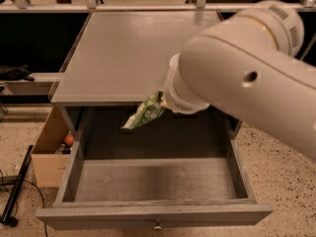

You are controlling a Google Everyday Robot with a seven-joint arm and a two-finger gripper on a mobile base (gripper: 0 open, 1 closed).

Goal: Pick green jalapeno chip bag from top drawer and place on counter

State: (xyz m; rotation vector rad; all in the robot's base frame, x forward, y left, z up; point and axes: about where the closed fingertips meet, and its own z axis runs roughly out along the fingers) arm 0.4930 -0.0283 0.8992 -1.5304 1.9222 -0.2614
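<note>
The green jalapeno chip bag (pixel 145 112) hangs in the air, tilted with its whitish end down and to the left. It is level with the counter's front edge and above the back of the open top drawer (pixel 148 215). My gripper (pixel 160 101) sits at the end of the large white arm, mostly hidden behind the wrist, and is shut on the bag's upper right end. The drawer is pulled out, and its inside shows bare grey. The grey counter (pixel 123 48) lies behind and to the left of the bag.
My white arm (pixel 247 78) covers the right half of the counter and whatever stands there. A brown cardboard box (pixel 47 154) holding small items stands on the floor left of the drawer. A black pole (pixel 17 189) lies at the far left.
</note>
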